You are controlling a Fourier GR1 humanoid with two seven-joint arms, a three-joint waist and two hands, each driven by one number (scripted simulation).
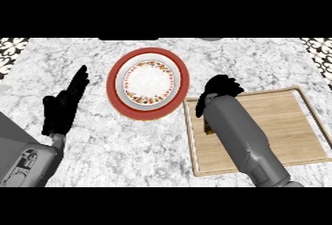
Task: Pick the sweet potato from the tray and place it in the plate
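Marble counter point(84, 145) bears plate point(148, 113), wooden tray point(285, 132); left hand point(63, 105) fingers straight, right hand point(220, 90) fingers curled, contents hidden

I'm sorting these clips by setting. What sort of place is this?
Probably a kitchen counter: a marble-look countertop carries a red-rimmed plate with a floral border and a wooden tray, with patterned tiles at the corners.

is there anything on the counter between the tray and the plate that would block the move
Nothing visible does. The plate lies just left of the wooden tray, with almost no gap between them. The right hand is at the tray's upper left corner; the left hand rests farther left.
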